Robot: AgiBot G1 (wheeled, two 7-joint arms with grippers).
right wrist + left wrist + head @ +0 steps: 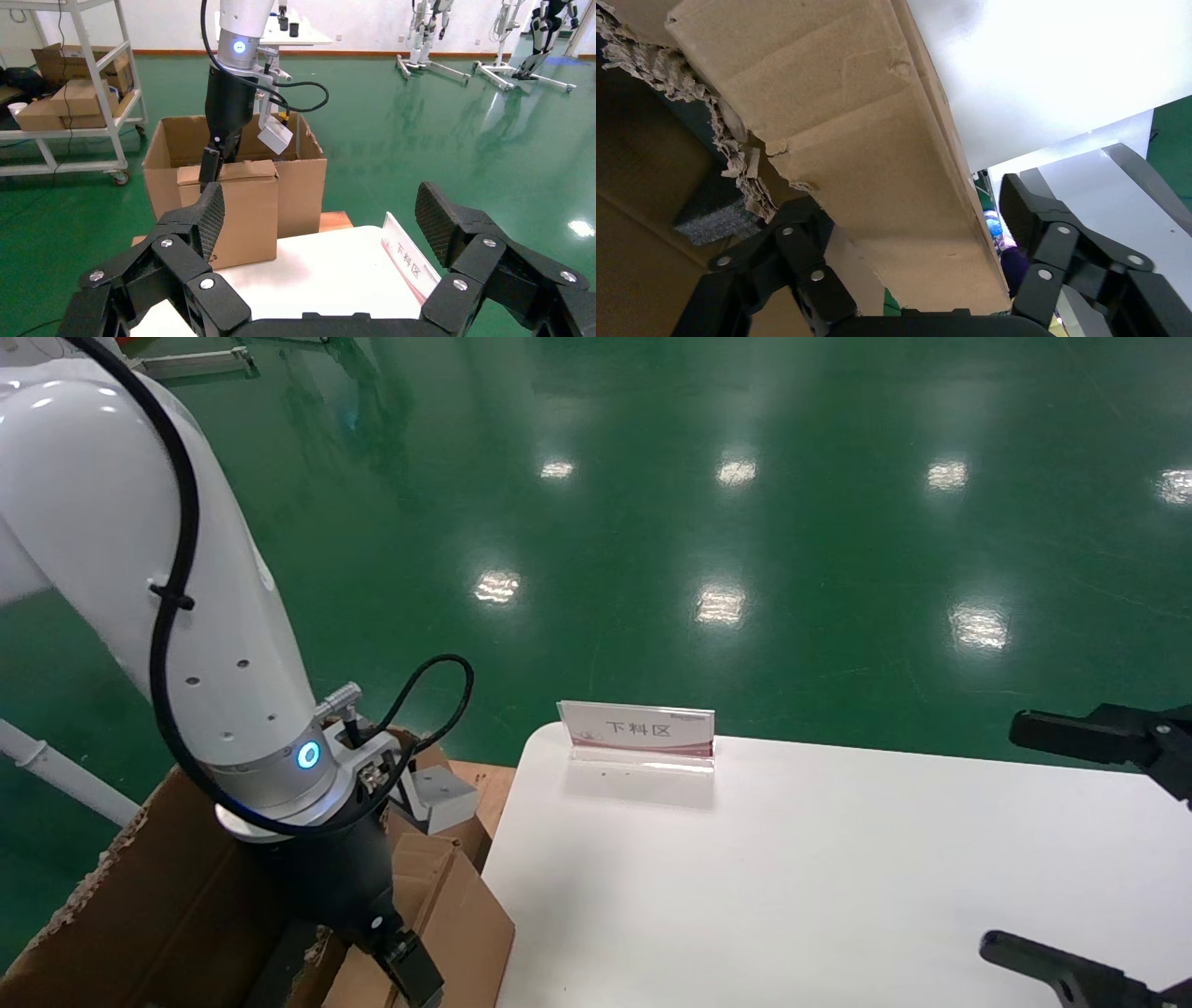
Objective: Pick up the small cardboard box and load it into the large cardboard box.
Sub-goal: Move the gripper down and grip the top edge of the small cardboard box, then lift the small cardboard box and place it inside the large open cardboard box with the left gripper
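Note:
The small cardboard box [456, 915] [235, 210] stands on edge, slightly tilted, between the white table's left edge and the large cardboard box [140, 896] [302, 182]. What it rests on is hidden. My left gripper [410, 971] [209, 165] comes down on its top edge. In the left wrist view the left gripper [910, 202] is open wide with the small box [863, 140] between the fingers and a gap at one finger. The carton's ragged rim [687, 77] and black foam [715, 217] show beside it. My right gripper [1001, 836] [320, 203] hangs open over the table's right side, holding nothing.
An acrylic sign stand [638, 733] [411, 263] sits at the far edge of the white table [838, 896]. A wooden pallet [489, 784] lies under the carton. A shelving cart with boxes [70, 105] stands further back on the green floor.

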